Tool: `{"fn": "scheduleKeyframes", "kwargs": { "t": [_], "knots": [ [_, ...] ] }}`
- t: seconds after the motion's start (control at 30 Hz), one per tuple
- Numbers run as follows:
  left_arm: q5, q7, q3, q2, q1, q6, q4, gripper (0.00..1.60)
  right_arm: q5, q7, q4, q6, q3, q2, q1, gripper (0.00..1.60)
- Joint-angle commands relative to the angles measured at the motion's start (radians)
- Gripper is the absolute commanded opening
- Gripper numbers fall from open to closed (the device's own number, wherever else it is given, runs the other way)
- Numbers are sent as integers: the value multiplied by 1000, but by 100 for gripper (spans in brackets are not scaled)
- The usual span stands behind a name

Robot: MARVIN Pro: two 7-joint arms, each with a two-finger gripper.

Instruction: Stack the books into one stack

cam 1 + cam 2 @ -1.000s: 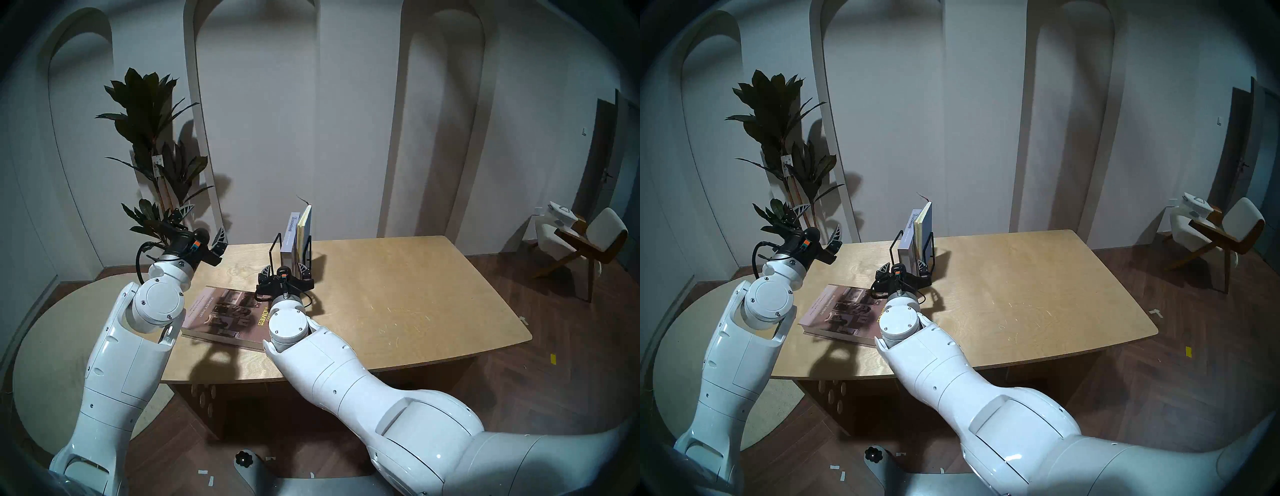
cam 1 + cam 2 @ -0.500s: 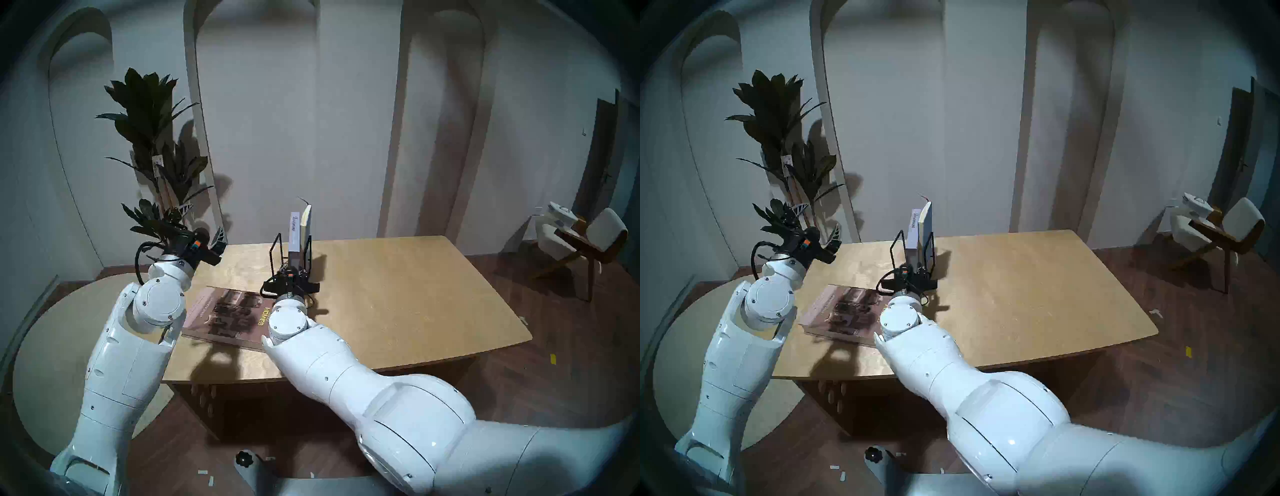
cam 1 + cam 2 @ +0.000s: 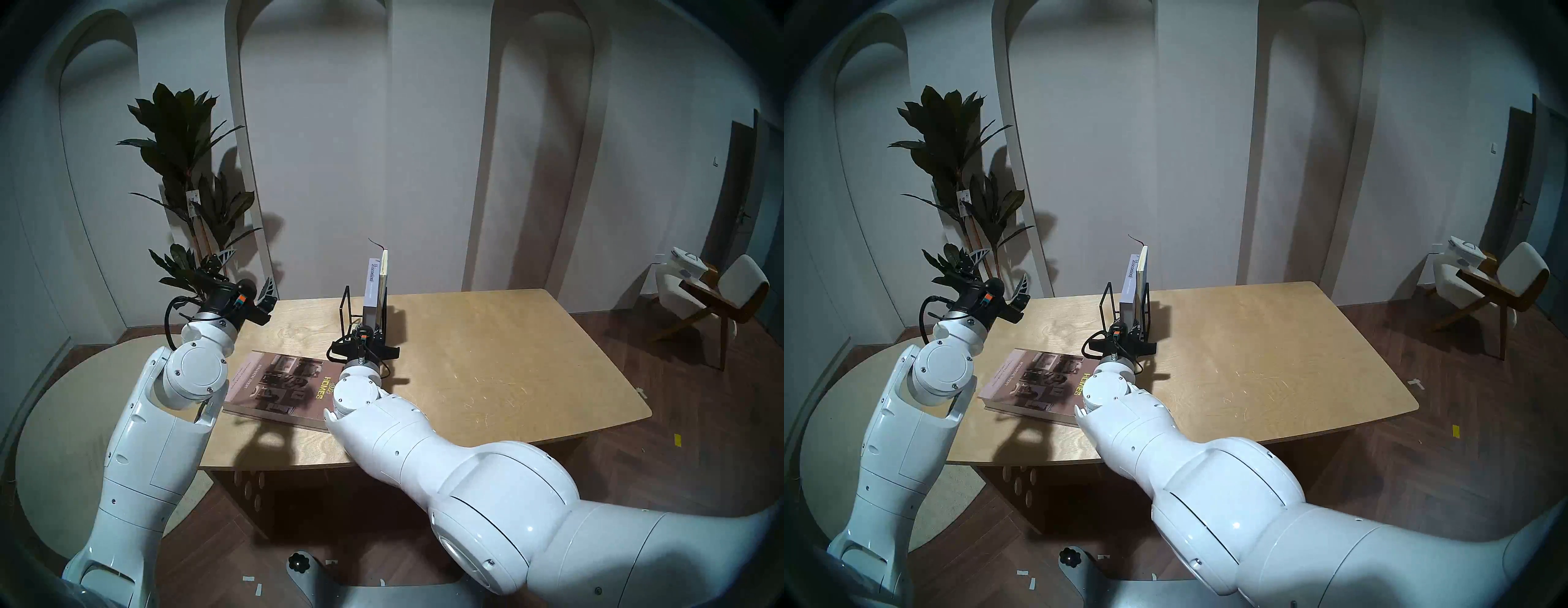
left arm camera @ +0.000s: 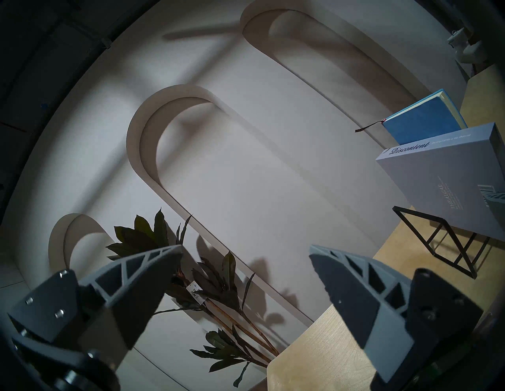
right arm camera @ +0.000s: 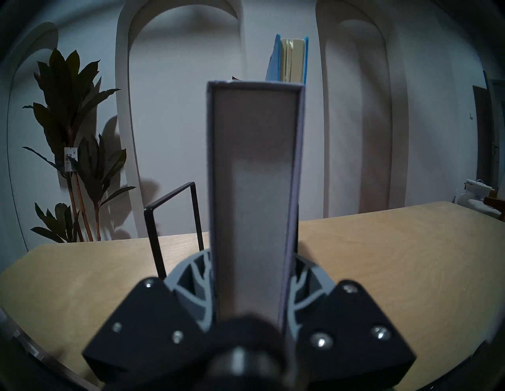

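Closing since a second ago, the right gripper (image 5: 250,297) is now clamping its ribbed grey fingers (image 5: 191,286) on the lower fore-edge of the lavender-grey book (image 3: 372,282), which is standing upright beside the thin blue book (image 4: 426,120) in the black wire rack (image 3: 345,308) near the tabletop's (image 3: 488,361) far edge. Lying flat near the front left corner is the thick brown book (image 3: 275,388). Hovering above the left edge, the left gripper (image 3: 250,274) is holding its fingers wide, empty.
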Motion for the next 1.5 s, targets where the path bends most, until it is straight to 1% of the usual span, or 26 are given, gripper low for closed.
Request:
{"fn": "scheduleKeyframes", "kwargs": {
  "t": [0.0, 0.2, 0.37, 0.4, 0.43, 0.6, 0.67, 0.73, 0.8, 0.87, 1.0, 1.07, 1.17, 1.2, 1.23, 1.27, 1.37, 1.47],
  "knots": [
    [0, 5, -8, 2, -10, -2, -25, 160, -25, -24, 23, -81, -13, -5, 43, 0],
    [2, 5, -8, 1, -9, -1, -27, 160, -39, -37, 42, -121, -22, -8, 58, 0],
    [4, 5, -9, 0, -8, 0, -28, 160, -62, -48, 55, -163, -45, -8, 74, 0],
    [4, 5, -10, -1, -8, 1, -29, 160, -71, -57, 55, -181, -54, -10, 77, 0],
    [4, 5, -10, -1, -8, 1, -29, 160, -71, -57, 55, -181, -54, -10, 77, 0],
    [5, 4, -11, -2, -6, 2, -31, 160, -98, -114, 53, -259, -78, -23, 81, 0],
    [5, 4, -11, -2, -6, 2, -32, 160, -102, -122, 52, -267, -81, -25, 82, 0],
    [6, 4, -12, -3, -6, 2, -32, 160, -120, -147, 49, -307, -97, -29, 85, 0],
    [6, 3, -12, -3, -5, 2, -33, 160, -126, -158, 50, -320, -103, -31, 87, 0],
    [7, 3, -13, -4, -5, 3, -33, 160, -154, -183, 47, -356, -128, -30, 92, 0],
    [7, 2, -13, -4, -5, 3, -34, 160, -182, -209, 48, -387, -152, -28, 96, 0],
    [7, 2, -14, -4, -4, 4, -35, 160, -226, -252, 49, -423, -187, -23, 100, 0],
    [7, 1, -14, -5, -4, 4, -36, 160, -261, -301, 45, -450, -212, -22, 100, 0],
    [7, 1, -14, -5, -4, 4, -36, 160, -261, -301, 45, -450, -212, -22, 100, 0],
    [7, 0, -15, -5, -4, 5, -36, 160, -285, -340, 45, -463, -228, -22, 99, 0],
    [7, 0, -15, -5, -4, 5, -36, 160, -285, -340, 45, -463, -228, -22, 99, 0],
    [7, -1, -15, -5, -3, 5, -37, 160, -317, -387, 50, -468, -246, -23, 100, 0],
    [7, -1, -16, -5, -3, 6, -38, 160, -341, -391, 49, -473, -239, -21, 95, 0]
  ]
}}
